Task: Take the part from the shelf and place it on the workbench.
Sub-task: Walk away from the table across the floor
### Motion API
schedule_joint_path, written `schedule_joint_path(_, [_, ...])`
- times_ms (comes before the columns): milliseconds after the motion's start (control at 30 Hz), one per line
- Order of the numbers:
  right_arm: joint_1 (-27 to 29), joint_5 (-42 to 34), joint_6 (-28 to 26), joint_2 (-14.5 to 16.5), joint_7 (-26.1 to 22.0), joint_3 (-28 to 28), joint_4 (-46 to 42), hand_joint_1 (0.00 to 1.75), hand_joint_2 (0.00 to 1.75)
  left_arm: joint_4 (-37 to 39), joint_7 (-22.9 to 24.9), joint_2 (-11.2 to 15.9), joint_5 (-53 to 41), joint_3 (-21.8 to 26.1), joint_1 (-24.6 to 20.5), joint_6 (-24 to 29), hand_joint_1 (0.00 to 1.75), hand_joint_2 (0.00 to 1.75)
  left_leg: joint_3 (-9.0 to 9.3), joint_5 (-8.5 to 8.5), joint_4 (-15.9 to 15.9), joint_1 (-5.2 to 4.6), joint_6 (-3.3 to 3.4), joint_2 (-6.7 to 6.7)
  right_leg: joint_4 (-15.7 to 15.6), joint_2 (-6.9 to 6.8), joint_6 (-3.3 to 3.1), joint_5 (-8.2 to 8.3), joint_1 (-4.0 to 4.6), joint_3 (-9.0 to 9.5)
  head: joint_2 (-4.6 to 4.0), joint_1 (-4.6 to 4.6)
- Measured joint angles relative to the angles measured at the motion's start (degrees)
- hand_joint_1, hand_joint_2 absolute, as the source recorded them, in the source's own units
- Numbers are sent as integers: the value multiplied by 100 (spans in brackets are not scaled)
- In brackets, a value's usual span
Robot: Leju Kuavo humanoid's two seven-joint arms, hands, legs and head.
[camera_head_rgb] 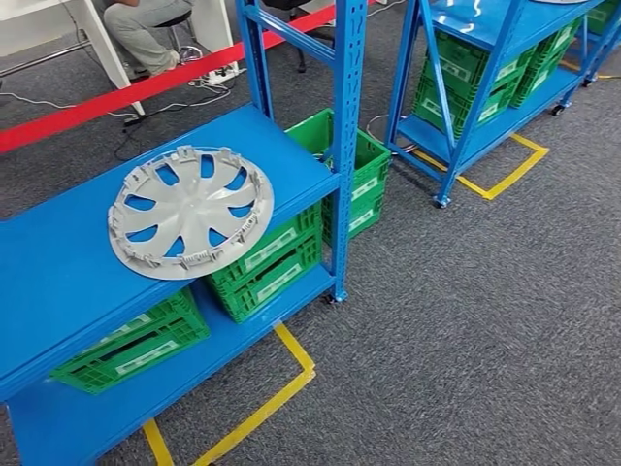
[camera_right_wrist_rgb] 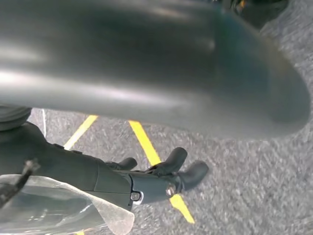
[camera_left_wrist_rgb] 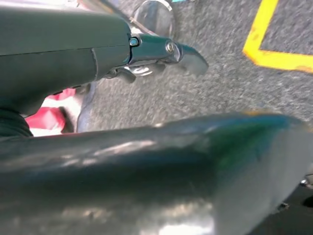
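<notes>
The part is a grey plastic hubcap [camera_head_rgb: 190, 211], lying flat in the left half of the head view on the upper board of the blue shelf [camera_head_rgb: 51, 282], with one edge close to the board's front lip. Green crates [camera_head_rgb: 267, 260] sit on the level beneath it, and yellow floor tape [camera_head_rgb: 281, 388] marks the bay at the bottom of the frame. At the upper left a seated person's legs [camera_head_rgb: 143, 34] show behind a red strip.

The left hand [camera_left_wrist_rgb: 162, 51] hangs over the grey carpet, its fingers [camera_left_wrist_rgb: 190, 58] stretched out and holding nothing. The right hand [camera_right_wrist_rgb: 166, 178] also hangs above the carpet, its fingers [camera_right_wrist_rgb: 193, 174] loosely apart and empty.

The hubcap looks light and fairly stiff, but thin, smooth and wide, with small clips around the rim that could snap. A hold from both sides at the rim, or through the spoke openings, seems safest.
</notes>
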Motion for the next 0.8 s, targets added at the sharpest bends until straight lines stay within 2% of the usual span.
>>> schedule_joint_path(33, [-2, 0, 1, 0, -1, 0, 7, 0, 0, 2, 4, 2, 0, 0, 6, 1, 0, 0, -38, -56, 92, -4, -27, 94, -5, -70, -47, 2, 0, 7, 0, -15])
schedule_joint_path(67, [-1, 1, 1, 0, -4, 1, 14, 0, 0, 3, 7, 5, 0, 0, 3, 1, 0, 0, -121, -169, 280, -9, -50, 246, -12, -146, -90, 2, 2, 16, -1, -33])
schedule_joint_path(133, [16, 1, 4, -1, -9, 2, 32, 0, 0, 3, 9, 6, 0, 0, -17, 2, 0, 0, -445, -520, 981, -13, -87, 576, -17, -320, -156, -17, 30, 26, -1, -71])
schedule_joint_path(167, [25, 1, 5, -1, -10, 2, 38, 0, 0, 3, 9, 7, 0, 0, -25, 2, 0, 0, -629, -670, 1353, -8, -94, 649, -17, -415, -172, -29, 45, 29, -1, -74])
schedule_joint_path(200, [29, 1, 7, -1, -10, 2, 41, 0, 0, 3, 9, 7, 0, 0, -22, 2, 0, 0, -752, -736, 1606, -6, -93, 681, -17, -504, -184, -41, 58, 36, -1, -74])
schedule_joint_path(233, [26, 1, 7, -1, -10, 3, 44, 0, 0, 3, 8, 7, 0, 0, -13, 2, 0, 0, -778, -687, 1658, -7, -83, 695, -17, -583, -190, -53, 67, 47, -1, -75])
schedule_joint_path(267, [18, 1, 7, 0, -10, 4, 45, 0, 0, 3, 8, 7, 0, 0, -2, 2, 0, 0, -687, -527, 1470, -11, -60, 714, -17, -653, -192, -66, 77, 65, 0, -76])
schedule_joint_path(300, [9, 1, 7, 2, -10, 6, 45, 0, 0, 3, 8, 8, 0, 0, 6, 2, 0, 0, -509, -306, 1109, -26, -19, 778, -18, -719, -188, -82, 86, 90, 0, -77])
schedule_joint_path(333, [3, 1, 7, 8, -10, 9, 45, 0, 0, 3, 8, 11, 0, 0, 5, 2, 0, 0, -314, -138, 717, -62, 38, 931, -20, -784, -177, -102, 97, 103, 0, -73])
schedule_joint_path(367, [0, 1, 7, 13, -10, 13, 45, 0, 0, 3, 8, 14, 0, 0, -6, 3, 0, 0, -144, -37, 368, -104, 95, 1079, -21, -848, -156, -126, 112, 123, 0, -77])
schedule_joint_path(400, [-1, 1, 7, 19, -10, 17, 46, 0, 0, 3, 8, 16, 0, 0, -17, 4, 0, 0, -45, -8, 150, -142, 140, 1199, -24, -917, -132, -146, 125, 137, 0, -79])
schedule_joint_path(433, [-1, 1, 8, 25, -9, 20, 46, 0, 0, 3, 8, 19, 0, 0, -22, 5, 0, 0, -14, -38, 62, -171, 167, 1253, -32, -989, -107, -159, 135, 147, 0, -79])
schedule_joint_path(500, [-16, 2, 10, 27, -9, 26, 48, 0, 0, 3, 8, 18, 0, 0, -2, 7, 0, 0, -3, -27, -17, -158, 195, 1125, -60, -1114, -63, -184, 142, 189, 1, -86])
schedule_joint_path(533, [-27, 3, 10, 28, -10, 28, 49, 0, 0, 4, 9, 20, 0, 1, 15, 7, 0, 0, 23, -5, -63, -134, 215, 1051, -30, -1051, -40, -226, 139, 190, -1, -76])
schedule_joint_path(567, [-35, 4, 9, 28, -13, 30, 50, 0, 0, 4, 9, 21, 0, 3, 22, 7, 0, 0, 49, 20, -108, -107, 238, 976, 104, -906, -16, -320, 132, 141, 0, -66])
schedule_joint_path(633, [-29, 5, 8, 28, -16, 32, 60, 0, 0, 5, 10, 13, 0, 6, 12, -2, 0, 0, 77, 45, -148, -75, 269, 819, 737, -517, 25, -623, 112, -165, 0, -24])
schedule_joint_path(667, [-17, 5, 9, 29, -16, 33, 65, 0, 0, 5, 10, 3, 0, 7, 3, -7, 0, 0, 76, 46, -147, -73, 276, 733, 1142, -411, 40, -766, 104, -388, 1, -14])
schedule_joint_path(700, [-5, 5, 9, 28, -14, 34, 70, 0, 0, 7, 10, -7, 0, 7, 2, -11, 0, 0, 81, 44, -146, -71, 277, 645, 1445, -369, 53, -822, 101, -580, 0, -6])
schedule_joint_path(733, [4, 5, 9, 28, -12, 36, 75, 0, 0, 8, 10, -13, 0, 8, 8, -10, 0, 0, 91, 38, -144, -69, 274, 557, 1556, -354, 62, -763, 99, -693, 1, -5])
schedule_joint_path(767, [10, 4, 8, 28, -10, 37, 80, 0, 0, 10, 10, -15, 0, 9, 14, -10, 0, 0, 107, 30, -141, -64, 263, 468, 1431, -344, 70, -585, 95, -695, 0, -5])
schedule_joint_path(800, [11, 4, 7, 27, -10, 37, 87, 0, 0, 11, 10, -17, 0, 10, 19, -9, 0, 0, 129, 18, -136, -55, 245, 384, 1092, -305, 77, -326, 84, -586, 0, -4])
